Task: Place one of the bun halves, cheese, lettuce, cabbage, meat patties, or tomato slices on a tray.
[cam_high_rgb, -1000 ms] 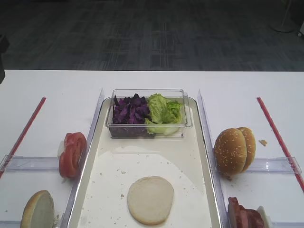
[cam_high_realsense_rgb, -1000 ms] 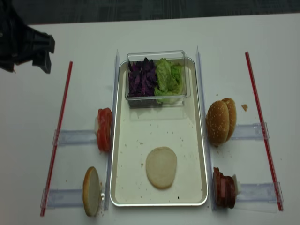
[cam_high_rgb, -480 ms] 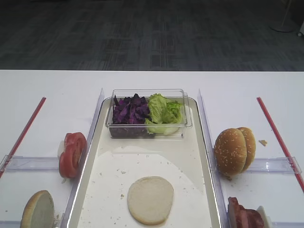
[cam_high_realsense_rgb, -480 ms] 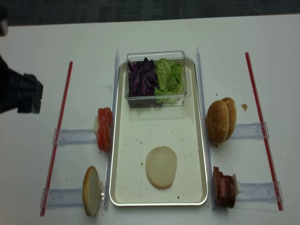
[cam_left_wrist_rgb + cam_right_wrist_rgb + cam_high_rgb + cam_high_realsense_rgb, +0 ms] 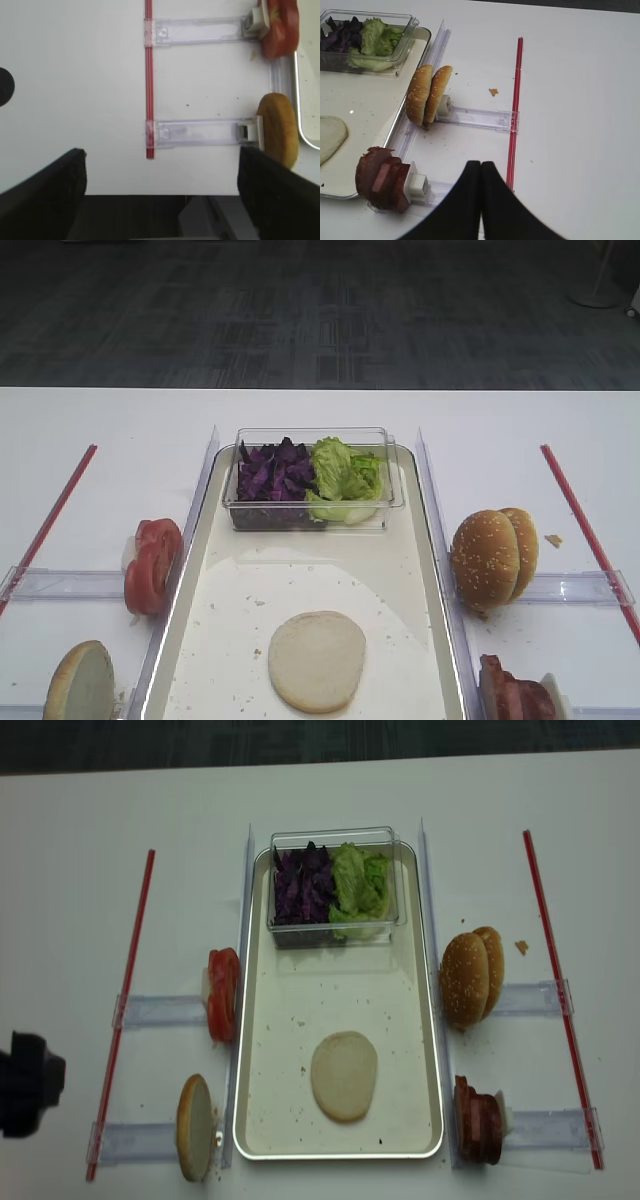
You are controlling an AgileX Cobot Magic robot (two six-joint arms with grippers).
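The exterior high view gives you the tray point(image 5: 425, 540) head-on, but no arm at all; only the realsense view catches a dark piece of the left arm point(image 5: 28, 1082) at the left edge of the surface point(image 5: 80, 840), well clear of the tray. From the left wrist view you get the left gripper point(image 5: 160, 192), its two dark fingers point(image 5: 47, 187) far apart at the frame's bottom corners, gaping wide and holding nothing; ahead of it you see a bun half on edge point(image 5: 278, 129) in a clear holder and the tomato slices point(image 5: 280, 27) in the next holder. The right wrist view shows you what the others crop: the right gripper point(image 5: 480, 167) with its fingers part open, nothing between them, hanging over bare surface beside the red strip point(image 5: 514, 115). There you also see the meat patties point(image 5: 382, 182) on edge in their holder, and the sesame buns point(image 5: 427, 94) just outside the tray rim. Inside the tray, a bun half point(image 5: 316, 660) lies flat, cut face up, at the near end. At the far end stands a clear tub point(image 5: 395, 490), holding cabbage point(image 5: 274, 478) on the left and lettuce point(image 5: 343, 476) on the right, touching each other.
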